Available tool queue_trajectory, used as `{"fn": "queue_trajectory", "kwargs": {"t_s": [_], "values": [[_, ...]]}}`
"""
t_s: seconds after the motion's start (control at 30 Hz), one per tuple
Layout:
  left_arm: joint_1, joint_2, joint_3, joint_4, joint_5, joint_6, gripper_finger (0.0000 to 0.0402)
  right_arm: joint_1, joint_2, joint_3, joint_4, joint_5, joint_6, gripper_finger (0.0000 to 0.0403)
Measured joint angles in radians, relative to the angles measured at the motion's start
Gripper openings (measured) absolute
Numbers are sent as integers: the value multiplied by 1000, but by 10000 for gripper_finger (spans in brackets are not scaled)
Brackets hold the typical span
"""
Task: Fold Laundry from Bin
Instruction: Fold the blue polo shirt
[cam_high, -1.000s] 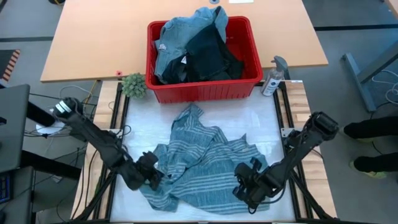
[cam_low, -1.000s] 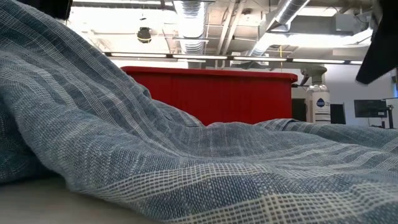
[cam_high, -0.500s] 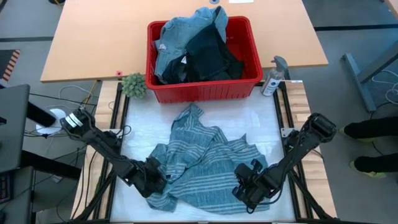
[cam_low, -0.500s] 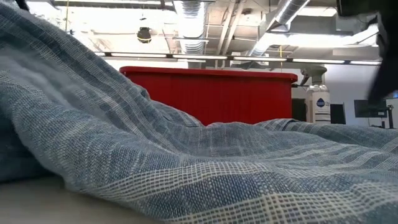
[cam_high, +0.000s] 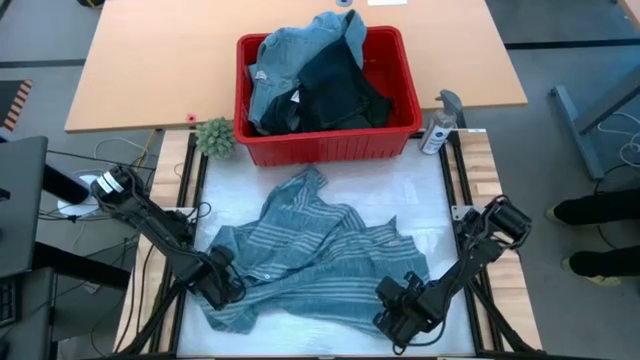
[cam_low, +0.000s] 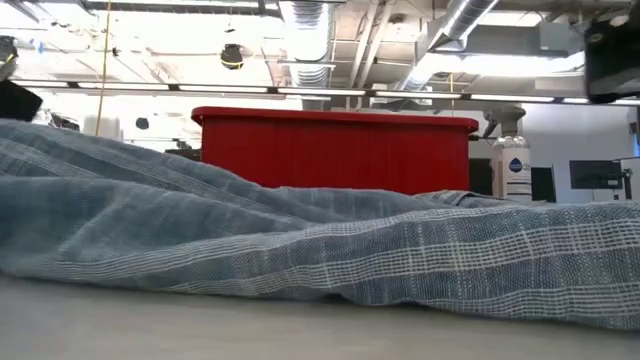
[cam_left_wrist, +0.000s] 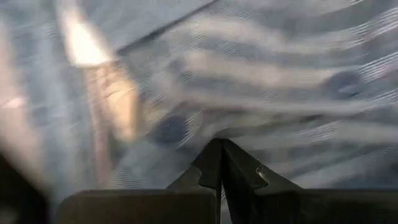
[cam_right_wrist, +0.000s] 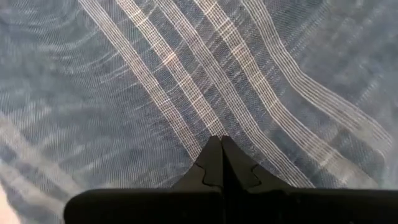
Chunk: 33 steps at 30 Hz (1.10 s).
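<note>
Left wrist view: blurred; only streaked striped shirt (cam_left_wrist: 261, 81) cloth past the left gripper (cam_left_wrist: 221, 163).
Bin (cam_low: 335, 150) base: hidden behind the shirt's folds in the low view.
Spray bottle (cam_low: 510, 160) bottom: hidden likewise.
Right gripper (cam_high: 398, 312): plainly visible against the shirt's hem from above.
Laundry in the bin (cam_high: 310, 75): lower pieces buried.

Probably a lab: exposed ceiling ducts (cam_low: 300, 25), monitor (cam_low: 593, 175).

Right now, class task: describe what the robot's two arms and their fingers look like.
Both arms are dark, slim and jointed. The left arm has a pale round part near its base. Each wrist view shows two black fingers tapering to a point above a flat black bar.
</note>
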Motion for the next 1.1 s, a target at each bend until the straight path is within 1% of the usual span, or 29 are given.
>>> {"fn": "queue_trajectory", "kwargs": {"t_s": [0.07, 0.13, 0.23, 0.33, 0.43, 0.5, 0.53, 0.57, 0.63, 0.73, 0.8, 0.9, 1.0, 1.03, 1.1], "values": [[-17, -38, 2, -34, -6, -43, 0, 14, 0, -1, -5, -11, 25, 16], [-25, -77, 16, -62, -54, -84, 0, 23, 0, -1, -5, -15, 38, 16], [-23, -154, 58, -106, -152, -101, 0, 36, -10, -2, 12, -17, 27, 16], [-19, -235, 113, -154, -316, -138, 0, 49, -34, -5, 13, 6, 16, 16], [-20, -303, 166, -135, -575, -149, 0, 57, -78, -10, 2, 49, -34, 18], [-13, -327, 187, -65, -720, -63, 0, 51, -133, -7, -9, 86, -56, 28], [0, -331, 190, -8, -756, 17, 0, 45, -160, -6, -23, 108, -58, 35], [22, -331, 191, 51, -764, 108, 0, 38, -185, -6, -45, 136, -59, 42], [75, -319, 180, 178, -741, 293, 0, 20, -229, -7, -96, 214, -59, 52], [170, -277, 163, 392, -672, 505, 0, -37, -319, -6, -180, 335, -61, 58], [237, -234, 163, 523, -605, 632, 0, -110, -374, -5, -226, 344, -101, 59], [335, -148, 163, 698, -473, 777, 0, -257, -433, -6, -202, 316, -287, 64], [419, -49, 163, 860, -327, 871, 0, -415, -465, -5, -155, 271, -516, 85], [444, -12, 163, 910, -276, 891, 0, -471, -467, -5, -152, 232, -584, 97], [485, 58, 162, 1004, -183, 914, 0, -577, -464, -7, -150, 119, -704, 126]]}}
